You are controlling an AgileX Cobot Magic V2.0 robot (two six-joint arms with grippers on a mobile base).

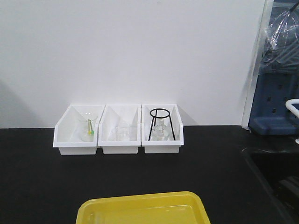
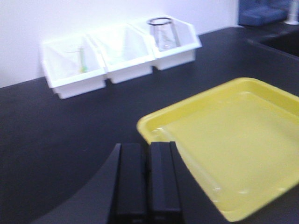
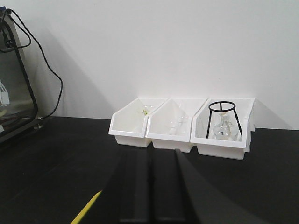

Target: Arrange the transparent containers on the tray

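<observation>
Left gripper (image 2: 146, 179) and right gripper (image 3: 152, 189): fingers pressed together, empty. Yellow tray (image 2: 243, 140) lies just beside the left gripper at 2 o'clock. Glassware sits in the white bins (image 3: 187, 126) at 12 o'clock; a clear tube-like container lies in the tray.

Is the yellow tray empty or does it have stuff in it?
It has stuff in it. The yellow tray has a clear tube-like container lying along its left side, though its near end is cut off.

Left claw (image 2: 147, 179) and right claw (image 3: 150, 186), both raised, level, fingers pressed together, empty.
</observation>
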